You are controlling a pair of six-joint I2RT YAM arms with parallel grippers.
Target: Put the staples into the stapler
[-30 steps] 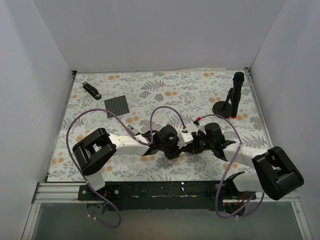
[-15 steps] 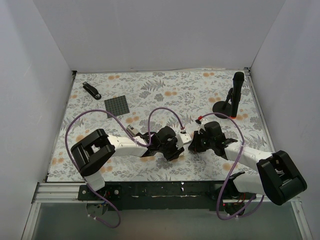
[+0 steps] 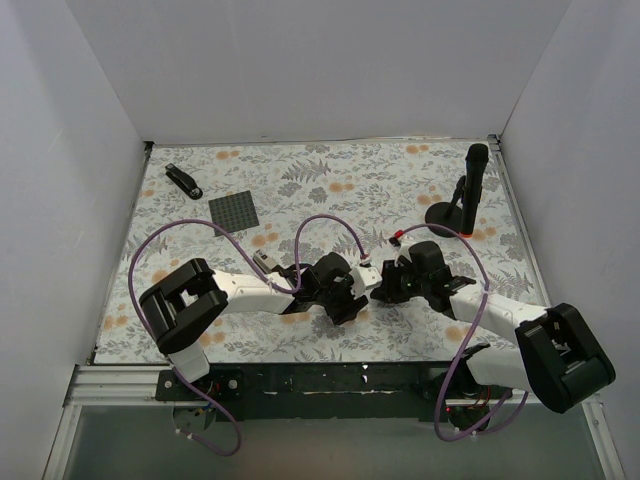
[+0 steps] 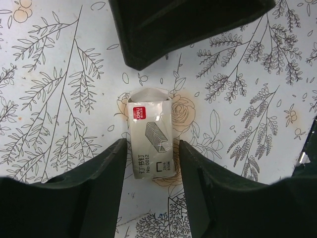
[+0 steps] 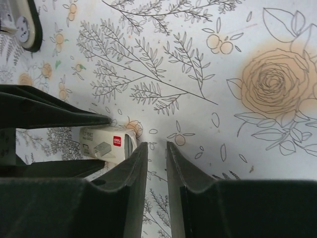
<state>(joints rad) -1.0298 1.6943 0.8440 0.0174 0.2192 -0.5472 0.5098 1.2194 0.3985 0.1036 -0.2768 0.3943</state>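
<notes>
The small whitish staples box (image 4: 149, 140) lies flat on the floral table, between the fingers of my left gripper (image 4: 152, 144). That gripper is open and straddles the box, with a thin gap on each side. The box's open end faces my right gripper (image 5: 156, 145), whose fingers stand only narrowly apart with nothing between them. The box (image 5: 106, 144) lies just left of its left finger (image 5: 133, 168). In the top view both grippers meet at the box (image 3: 365, 276) near the table's middle front. The slim black stapler (image 3: 183, 181) lies far off at the back left.
A tall black stand with a round base (image 3: 462, 200) is at the back right. A dark grey square mat (image 3: 234, 211) lies near the stapler. Purple cables loop over both arms. White walls enclose the table.
My right gripper has barely moved and stays close to the box and the left gripper. My left gripper has shifted slightly left and stays around the box.
</notes>
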